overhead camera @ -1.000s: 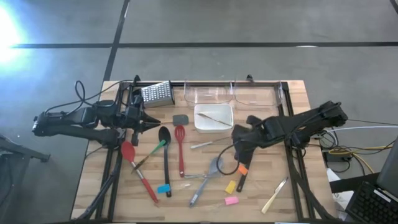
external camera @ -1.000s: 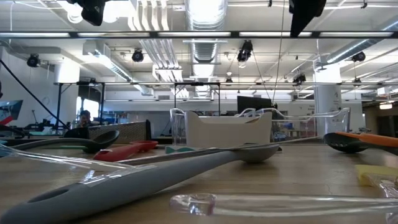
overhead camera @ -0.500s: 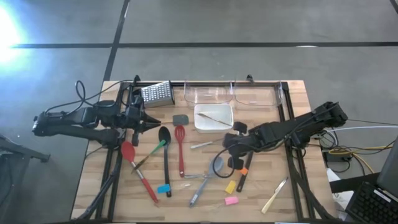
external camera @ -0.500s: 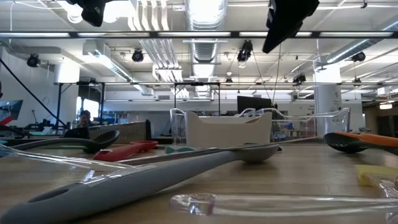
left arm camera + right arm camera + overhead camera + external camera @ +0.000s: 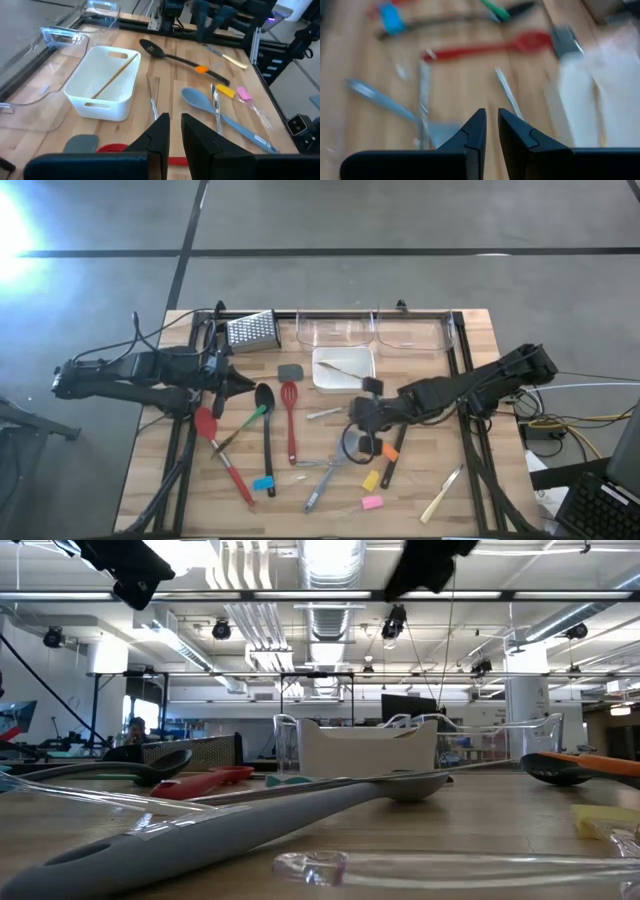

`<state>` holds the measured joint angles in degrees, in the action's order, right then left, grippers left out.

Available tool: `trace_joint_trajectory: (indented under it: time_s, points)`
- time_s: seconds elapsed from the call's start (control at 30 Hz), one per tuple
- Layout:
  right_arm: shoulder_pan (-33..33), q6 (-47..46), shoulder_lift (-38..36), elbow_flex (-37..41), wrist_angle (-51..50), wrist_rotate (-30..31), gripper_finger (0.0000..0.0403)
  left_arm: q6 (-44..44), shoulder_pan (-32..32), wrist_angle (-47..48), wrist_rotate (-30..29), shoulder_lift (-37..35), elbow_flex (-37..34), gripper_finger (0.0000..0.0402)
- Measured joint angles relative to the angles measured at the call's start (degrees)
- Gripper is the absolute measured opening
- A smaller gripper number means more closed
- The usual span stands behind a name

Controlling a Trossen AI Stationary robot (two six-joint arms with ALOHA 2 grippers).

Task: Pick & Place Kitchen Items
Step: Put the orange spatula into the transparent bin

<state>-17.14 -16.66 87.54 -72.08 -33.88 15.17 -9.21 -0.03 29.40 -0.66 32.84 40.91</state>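
Observation:
Kitchen items lie flat on the wooden table (image 5: pixel 180 480): a red slotted spatula (image 5: pixel 290 420), a black spoon (image 5: pixel 266 425), a red spatula (image 5: pixel 222 452), a grey spoon (image 5: pixel 335 465), a slotted black spoon with an orange band (image 5: pixel 390 455), metal tongs (image 5: pixel 325 412), a wooden stick (image 5: pixel 443 493), and blue (image 5: pixel 263 483), yellow (image 5: pixel 371 480) and pink (image 5: pixel 372 502) pieces. My right gripper (image 5: pixel 355 415) hovers shut and empty above the tongs and the grey spoon's bowl (image 5: pixel 442 131). My left gripper (image 5: pixel 248 383) is shut and empty (image 5: pixel 175 127), above the table by the black spoon's bowl.
A white square tray (image 5: pixel 343 368) holding a wooden stick stands mid-table, with two clear bins (image 5: pixel 335 330) behind it at the far edge. A steel grater (image 5: pixel 250 330) lies far left. A grey square piece (image 5: pixel 290 370) lies beside the tray. A black cable loop (image 5: pixel 355 445) hangs under the right arm.
My right gripper has moved toward the table's left edge, from beside the slotted black spoon to above the tongs, staying shut. My left gripper has shifted a little toward the table's near edge and down. No item has moved.

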Motion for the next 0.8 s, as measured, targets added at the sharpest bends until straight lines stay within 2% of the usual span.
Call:
trace_joint_trajectory:
  time_s: [0.1, 0.2, 0.5, 0.8]
  points:
    - [0.3, 5.3, 1.8, 0.1, 8.6, -6.4, 0.0047, 0.0, 0.0, -1.4, -0.2, 0.0, 0.0, 0.0053]
    - [0.5, 7.7, 4.4, -1.2, 10.9, -10.4, 0.0053, 0.3, 0.0, -3.7, -0.6, 0.0, 0.0, 0.0053]
    - [0.5, 11.2, 10.7, -5.5, 10.0, -10.9, 0.0078, 1.6, 0.0, -7.5, -0.8, 0.1, 0.0, 0.0053]
    - [0.7, 12.9, 12.1, -6.8, 10.7, -13.1, 0.0098, 1.2, 0.0, -9.8, -0.8, 0.2, 0.0, 0.0053]
